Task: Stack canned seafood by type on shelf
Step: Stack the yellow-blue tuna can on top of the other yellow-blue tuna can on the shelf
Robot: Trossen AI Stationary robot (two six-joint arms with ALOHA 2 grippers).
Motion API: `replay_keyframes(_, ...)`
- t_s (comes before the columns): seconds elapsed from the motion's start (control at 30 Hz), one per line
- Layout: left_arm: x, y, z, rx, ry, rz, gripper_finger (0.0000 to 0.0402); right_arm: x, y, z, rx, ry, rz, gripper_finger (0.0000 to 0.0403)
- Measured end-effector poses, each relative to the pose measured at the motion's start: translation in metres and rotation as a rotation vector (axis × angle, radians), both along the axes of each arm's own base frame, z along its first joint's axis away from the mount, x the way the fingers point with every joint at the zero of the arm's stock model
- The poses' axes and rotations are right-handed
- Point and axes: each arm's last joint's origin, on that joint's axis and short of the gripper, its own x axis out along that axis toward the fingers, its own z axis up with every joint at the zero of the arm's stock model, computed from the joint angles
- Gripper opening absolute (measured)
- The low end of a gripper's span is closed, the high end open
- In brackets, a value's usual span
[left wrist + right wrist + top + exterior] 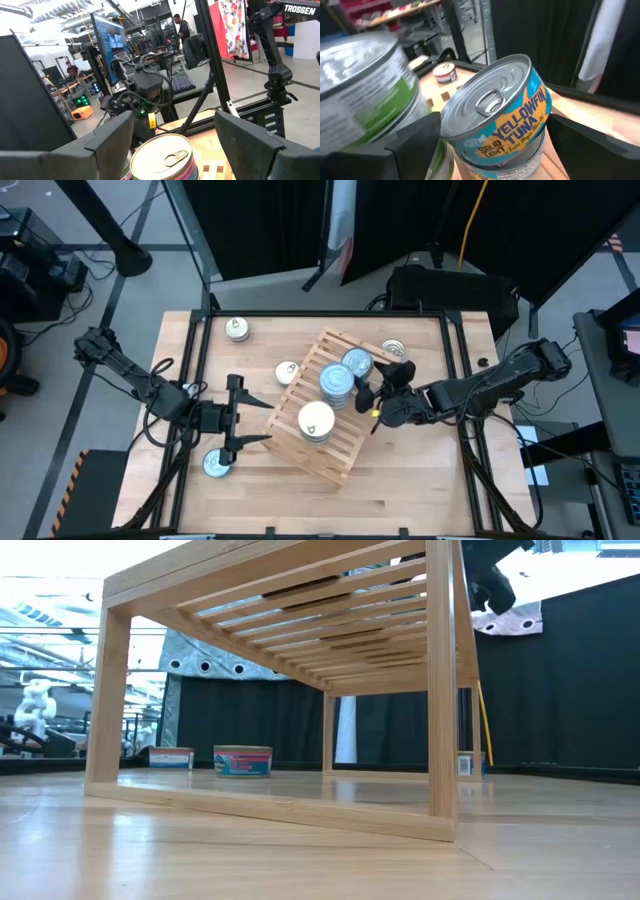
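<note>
**Right gripper open at the blue stack on the shelf**

The right arm reaches in from the table's right edge, bent at the elbow, its wrist low over the right side of the shelf (322, 442). The right gripper (366, 394) has its fingers spread, just beside the blue stack (337, 381). In the right wrist view a yellowfin tuna tin (492, 112) sits tilted on top of another tin, between the parted fingers (417, 137); whether they touch it cannot be told. A green-labelled tin (362, 90) looms close beside it.

The left arm stretches across the left side of the table, forearm level. The left gripper (240, 417) is open, fingers wide, pointing at the shelf's left edge and holding nothing. Its wrist view looks over the white stack (162, 159).

The white stack (316, 421) stands on the shelf's near part. Loose tins lie on the table: one at the back left (237, 329), one by the shelf's left edge (287, 372), one behind the shelf (393, 350), and a blue tin (216, 464) at the front left.
</note>
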Motion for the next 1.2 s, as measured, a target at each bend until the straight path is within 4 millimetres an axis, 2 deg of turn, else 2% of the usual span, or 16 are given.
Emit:
replay_keyframes(0.4, 0.0, 0.0, 0.0, 0.0, 0.001, 0.007, 0.0287, -0.006, -0.008, 0.012, -0.02, 0.158, 0.25, 0.0354)
replay_keyframes(0.67, 0.0, 0.0, -0.001, 0.003, 0.005, 0.007, 0.0287, -0.017, -0.013, 0.02, -0.065, 0.201, 0.275, 0.0354)
replay_keyframes(0.83, 0.0, 0.002, -0.003, 0.012, 0.027, 0.07, 0.0287, -0.034, -0.013, 0.026, -0.065, 0.242, 0.29, 0.0354)
replay_keyframes(1.0, 0.004, 0.013, -0.012, 0.036, 0.109, 0.285, 0.0287, -0.051, 0.004, 0.027, -0.088, 0.295, 0.386, 0.035)
replay_keyframes(1.1, 0.005, 0.018, -0.019, 0.013, 0.171, 0.319, 0.0287, -0.059, 0.018, 0.024, -0.087, 0.321, 0.443, 0.0336)
replay_keyframes(1.2, -0.002, 0.018, -0.024, -0.039, 0.23, 0.301, 0.0287, -0.062, 0.032, 0.021, -0.075, 0.317, 0.486, 0.0315)
